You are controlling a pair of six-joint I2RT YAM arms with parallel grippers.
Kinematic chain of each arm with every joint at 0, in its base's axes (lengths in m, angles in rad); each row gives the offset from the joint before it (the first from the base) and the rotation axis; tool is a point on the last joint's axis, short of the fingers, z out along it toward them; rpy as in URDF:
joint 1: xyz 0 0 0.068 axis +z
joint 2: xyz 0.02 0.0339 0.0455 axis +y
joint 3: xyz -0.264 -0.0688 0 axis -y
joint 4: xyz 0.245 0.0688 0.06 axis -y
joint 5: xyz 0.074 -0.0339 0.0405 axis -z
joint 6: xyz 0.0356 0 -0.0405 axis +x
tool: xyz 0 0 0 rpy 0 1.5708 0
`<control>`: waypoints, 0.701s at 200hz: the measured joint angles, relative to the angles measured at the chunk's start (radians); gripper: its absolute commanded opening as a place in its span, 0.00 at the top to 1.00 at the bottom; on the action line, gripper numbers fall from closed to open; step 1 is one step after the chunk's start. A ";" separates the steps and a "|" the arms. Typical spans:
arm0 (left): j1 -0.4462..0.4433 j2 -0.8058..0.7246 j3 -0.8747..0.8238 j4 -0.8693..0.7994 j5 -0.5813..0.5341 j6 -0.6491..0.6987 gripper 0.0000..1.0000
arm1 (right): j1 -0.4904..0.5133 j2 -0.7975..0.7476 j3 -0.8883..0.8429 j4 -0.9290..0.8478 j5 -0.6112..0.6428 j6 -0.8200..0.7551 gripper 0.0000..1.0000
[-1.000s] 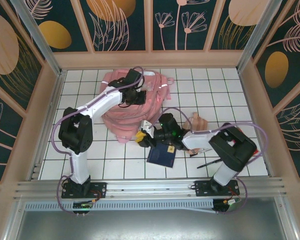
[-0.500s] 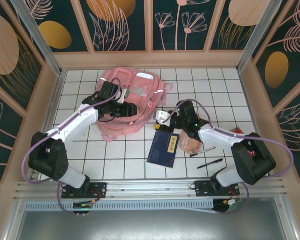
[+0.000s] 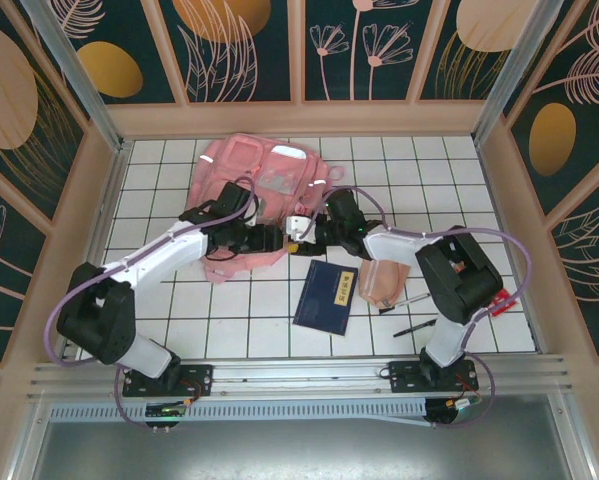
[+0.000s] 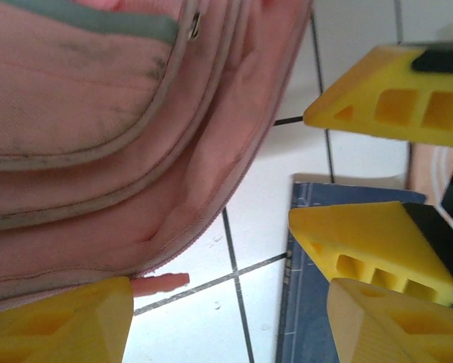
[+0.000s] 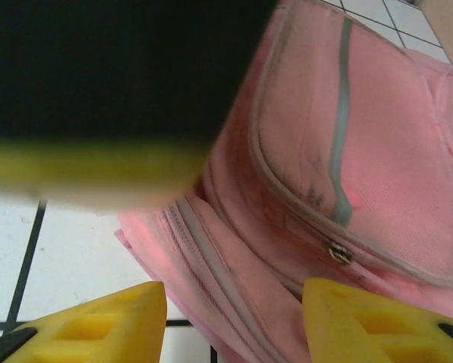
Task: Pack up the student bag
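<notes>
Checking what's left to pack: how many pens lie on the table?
2. A black pen lies on the tiles right of the dark blue notebook; a paler pen lies just beyond it, beside the peach pouch. Others may be hidden under the right arm.

Pink student bag (image 3: 244, 165), grey piping and one grey-green stripe, beside yellow, black-backed jaws. Dark blue notebook (image 3: 326, 295), yellow label, close on the near side of the jaws. Peach pouch (image 3: 379, 282) right of them. White bench (image 3: 249, 315), dark grid lines. Teal walls (image 3: 249, 60), orange and peach leaf motifs.
</notes>
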State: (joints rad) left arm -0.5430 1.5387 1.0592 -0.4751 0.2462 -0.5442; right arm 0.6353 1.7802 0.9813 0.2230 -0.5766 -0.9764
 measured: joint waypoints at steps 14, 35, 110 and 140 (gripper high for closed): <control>-0.009 0.034 0.000 0.000 -0.042 -0.020 0.38 | 0.006 0.028 0.014 0.001 -0.016 -0.006 0.50; -0.009 0.065 -0.002 -0.001 -0.105 -0.061 0.50 | 0.019 0.068 0.023 0.002 -0.038 -0.014 0.63; -0.007 0.028 -0.046 0.008 -0.274 -0.072 1.00 | 0.023 0.102 0.017 0.026 -0.054 -0.031 1.00; 0.005 -0.069 -0.077 0.009 -0.255 -0.010 1.00 | 0.012 0.087 0.004 0.005 -0.058 -0.046 0.70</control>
State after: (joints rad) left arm -0.5377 1.4700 0.9817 -0.4664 -0.0086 -0.5537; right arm 0.6472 1.8671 0.9855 0.2283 -0.6342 -1.0222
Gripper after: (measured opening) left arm 0.047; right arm 0.092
